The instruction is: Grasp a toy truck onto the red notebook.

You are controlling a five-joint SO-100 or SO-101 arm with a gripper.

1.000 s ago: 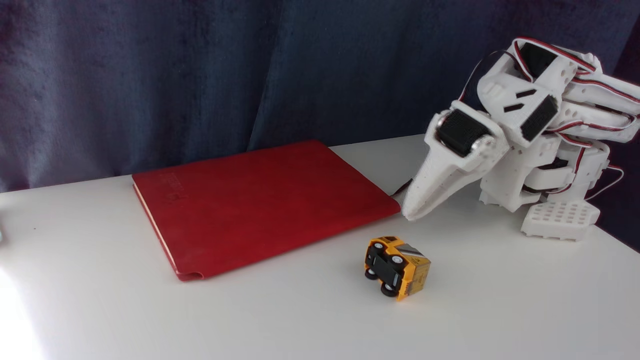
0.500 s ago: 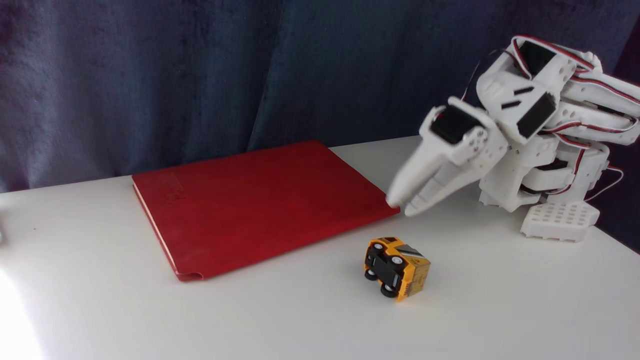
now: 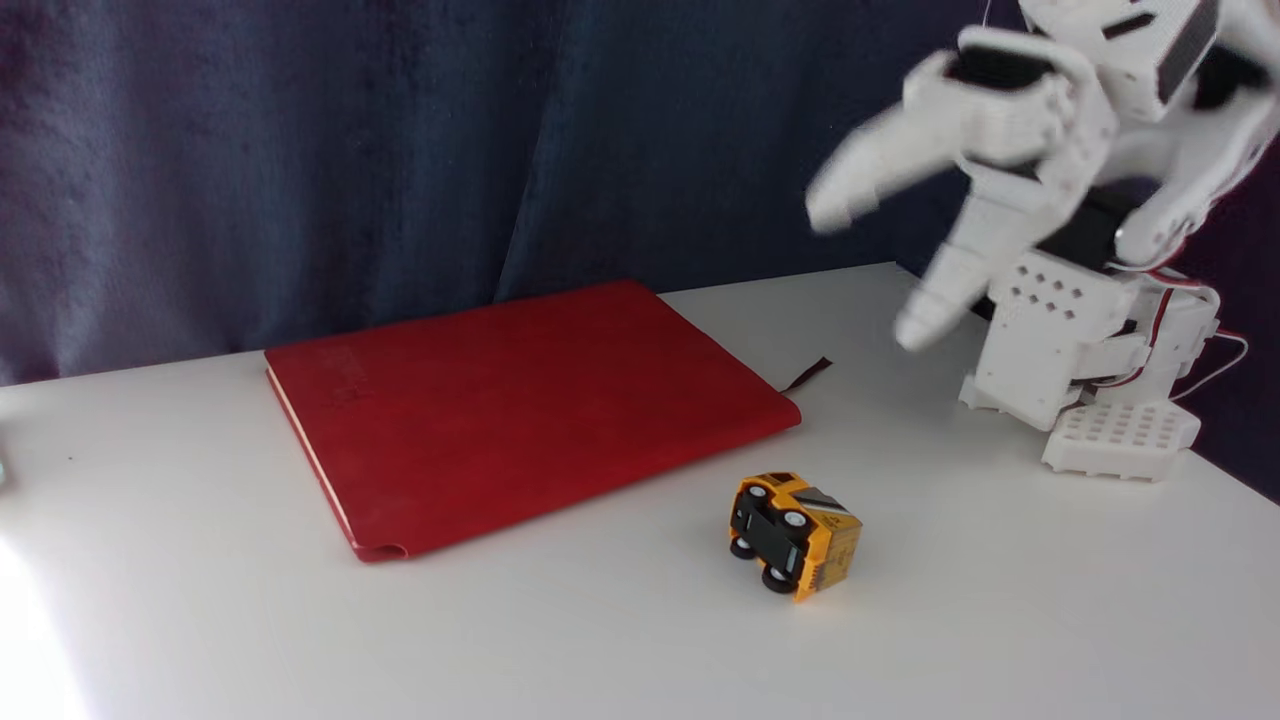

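I see the toy truck (image 3: pixel 793 534) on its side, below-left of my raised end effector (image 3: pixel 870 270); fingers spread, empty.

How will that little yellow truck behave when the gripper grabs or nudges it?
The toy truck lies on its side on the table, wheels off the surface, so a nudge would likely slide or tip it, not roll it. It looks small, boxy and rigid, probably light; the open gripper should fit its flat sides.
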